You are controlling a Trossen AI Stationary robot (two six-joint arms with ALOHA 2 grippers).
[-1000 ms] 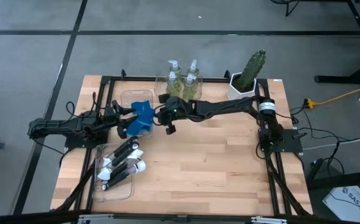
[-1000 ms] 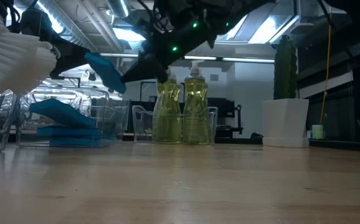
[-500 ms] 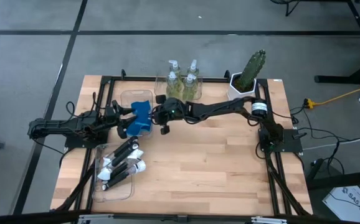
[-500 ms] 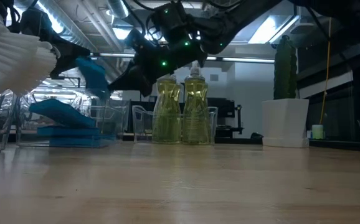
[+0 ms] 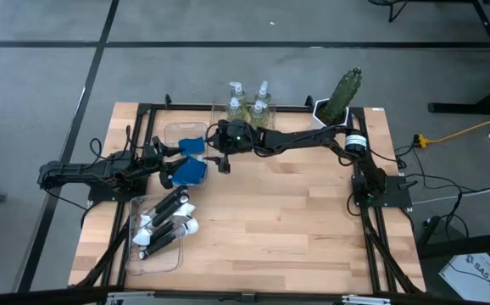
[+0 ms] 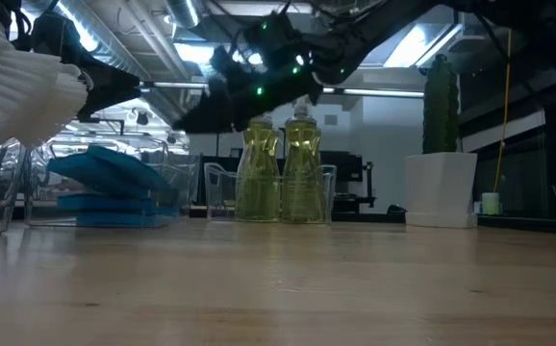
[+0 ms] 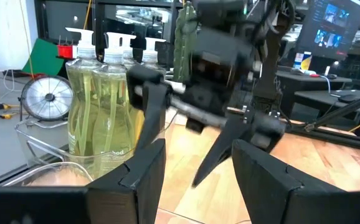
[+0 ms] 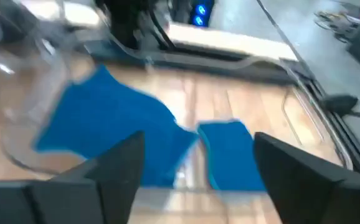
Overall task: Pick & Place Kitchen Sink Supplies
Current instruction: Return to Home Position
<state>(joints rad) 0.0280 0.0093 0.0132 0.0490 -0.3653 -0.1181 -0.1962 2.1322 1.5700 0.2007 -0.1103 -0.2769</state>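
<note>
Blue sponges (image 5: 191,172) lie piled in the back-left bin (image 5: 174,131), the top one tilted. Probably light, soft and squashy; best pinched across the flat faces at mid-length. Right gripper (image 5: 221,163) hovers just beside the bin, jaws apart, empty. Left gripper (image 5: 173,164) waits opposite, jaws apart, empty.

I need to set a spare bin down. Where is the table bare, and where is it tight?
Bare tabletop spans the middle and front, between the brush bin and the right arm's base. Crowded: the back-left, where the sponge bin, soap bottles, left tool and right tool meet.
</note>
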